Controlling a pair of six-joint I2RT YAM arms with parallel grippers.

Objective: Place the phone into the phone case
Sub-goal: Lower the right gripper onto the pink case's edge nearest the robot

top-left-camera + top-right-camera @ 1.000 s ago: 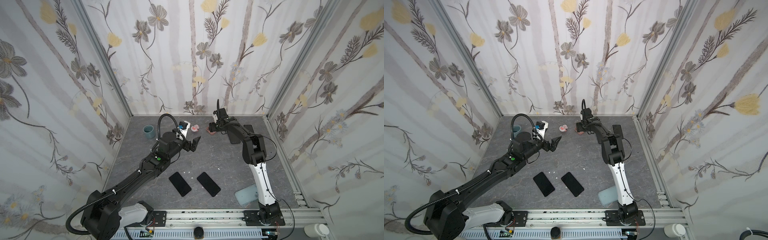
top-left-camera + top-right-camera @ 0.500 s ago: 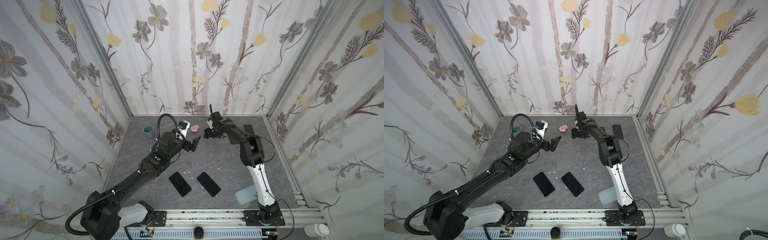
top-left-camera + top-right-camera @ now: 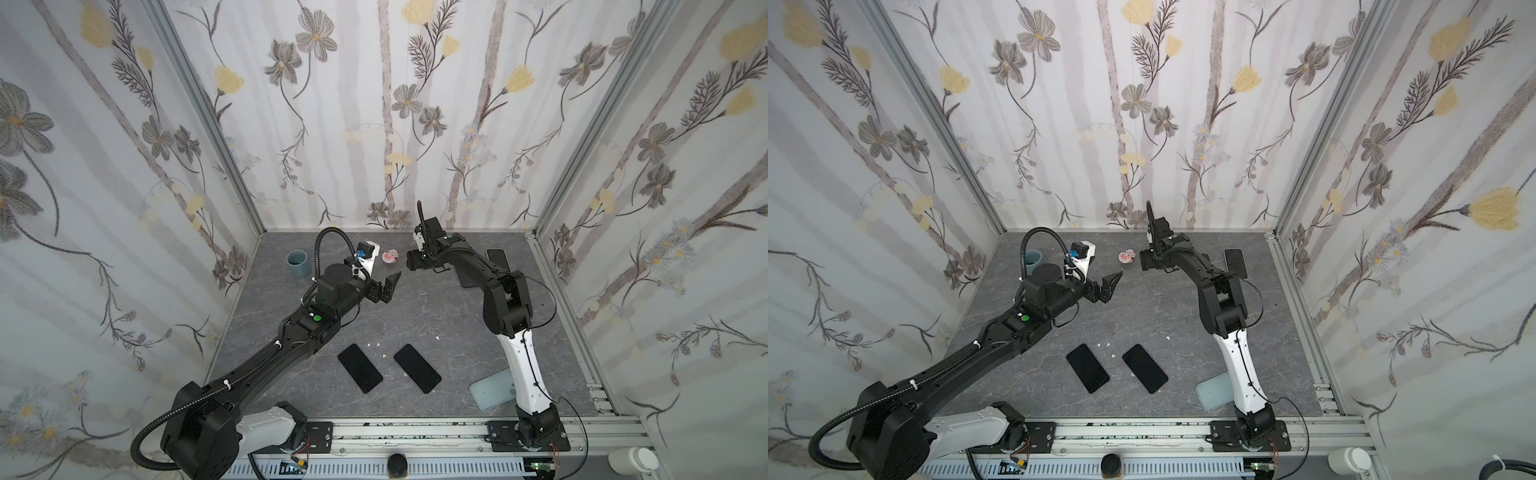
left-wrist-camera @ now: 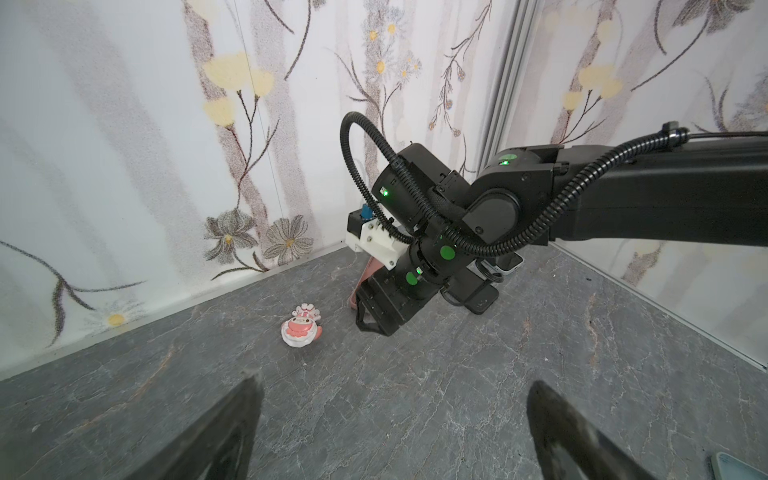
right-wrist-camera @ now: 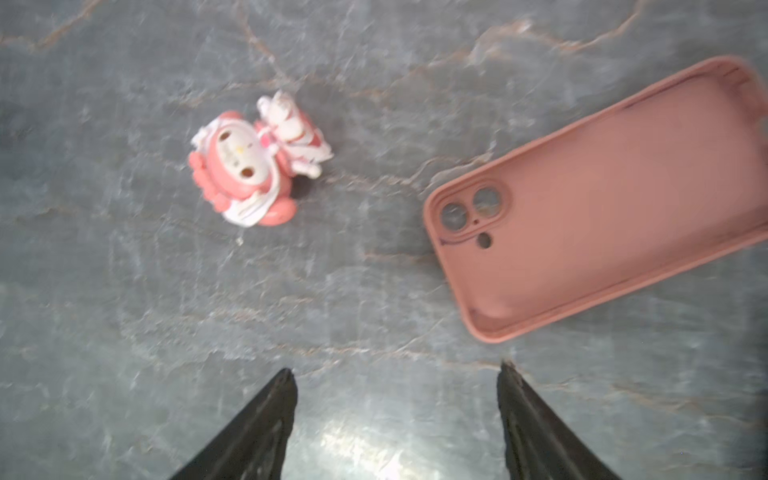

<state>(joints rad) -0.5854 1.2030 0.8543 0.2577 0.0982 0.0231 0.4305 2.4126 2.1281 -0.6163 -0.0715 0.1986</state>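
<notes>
Lying uncased on the tabletop [image 3: 415, 307] in a top view, the phone [image 3: 360, 368] awaits pickup; left wrist view: left tool [image 4: 395, 381] spread, empty; right wrist view: right tool [image 5: 397, 369] parted, empty, near the vacant pink phone case [image 5: 602, 199]; insertion not begun.

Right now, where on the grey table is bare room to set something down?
Bare: the middle, between the two flat black phones, left gripper and right arm. Crowded: the back, with pink toy figure, pink phone case and right gripper.

This looks like a robotics lab test cell: robot arms [image 3: 291, 349] bolted to an aluminium rail [image 3: 415, 434], and behind it a grey slab [image 3: 415, 316] boxed in by floral-papered panels [image 3: 374, 124].
</notes>
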